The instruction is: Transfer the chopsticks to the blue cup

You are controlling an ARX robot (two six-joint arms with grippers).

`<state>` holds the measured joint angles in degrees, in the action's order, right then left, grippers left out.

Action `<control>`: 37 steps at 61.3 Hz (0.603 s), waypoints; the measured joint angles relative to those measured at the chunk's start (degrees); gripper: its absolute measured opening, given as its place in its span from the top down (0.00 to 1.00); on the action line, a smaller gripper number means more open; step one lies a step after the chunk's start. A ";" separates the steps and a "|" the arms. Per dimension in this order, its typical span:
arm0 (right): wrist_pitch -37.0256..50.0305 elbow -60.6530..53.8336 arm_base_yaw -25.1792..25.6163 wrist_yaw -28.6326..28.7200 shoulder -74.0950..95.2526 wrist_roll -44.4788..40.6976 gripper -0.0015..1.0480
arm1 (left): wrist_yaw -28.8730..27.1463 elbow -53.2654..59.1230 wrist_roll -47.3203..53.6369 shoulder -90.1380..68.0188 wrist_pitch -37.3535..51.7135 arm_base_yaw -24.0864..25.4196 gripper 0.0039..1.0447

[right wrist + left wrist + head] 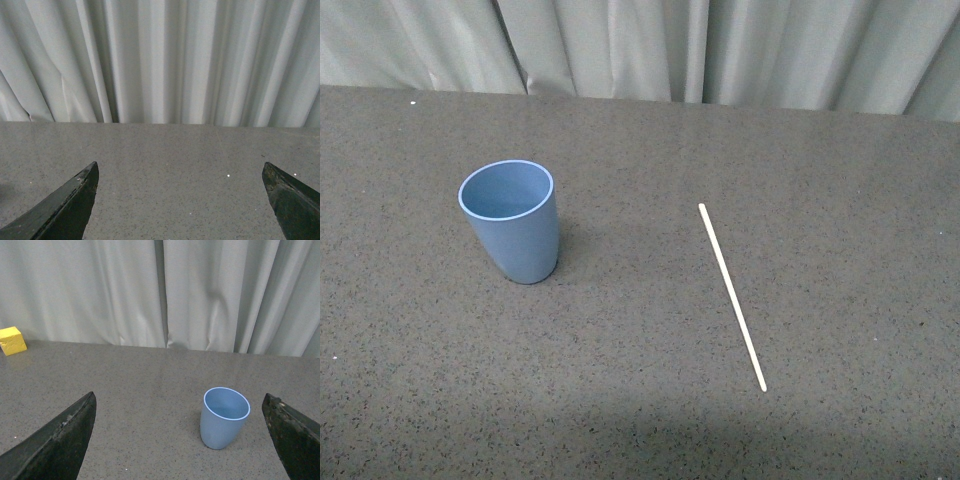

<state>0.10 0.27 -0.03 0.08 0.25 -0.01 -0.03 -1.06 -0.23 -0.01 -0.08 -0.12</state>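
Note:
The blue cup stands upright and empty on the left of the dark speckled table. The chopstick, one thin cream-white stick, lies flat to its right, slanting from far left to near right. Neither arm shows in the front view. In the left wrist view my left gripper is open and empty, and the blue cup stands ahead, nearer one fingertip. In the right wrist view my right gripper is open and empty over bare table; cup and chopstick are out of that view.
A grey curtain hangs along the table's far edge. A small yellow block sits by the curtain in the left wrist view.

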 joint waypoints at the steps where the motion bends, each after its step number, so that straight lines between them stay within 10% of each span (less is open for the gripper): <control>1: 0.00 0.00 0.00 0.00 0.00 0.00 0.09 | 0.00 0.00 -0.02 0.00 0.00 0.00 0.06; 37: 0.00 0.00 0.00 0.00 0.00 0.00 0.09 | 0.00 0.00 -0.02 0.00 0.00 0.00 0.06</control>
<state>0.10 0.27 -0.03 0.08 0.25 -0.01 -0.03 -1.06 -0.25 -0.01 -0.08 -0.12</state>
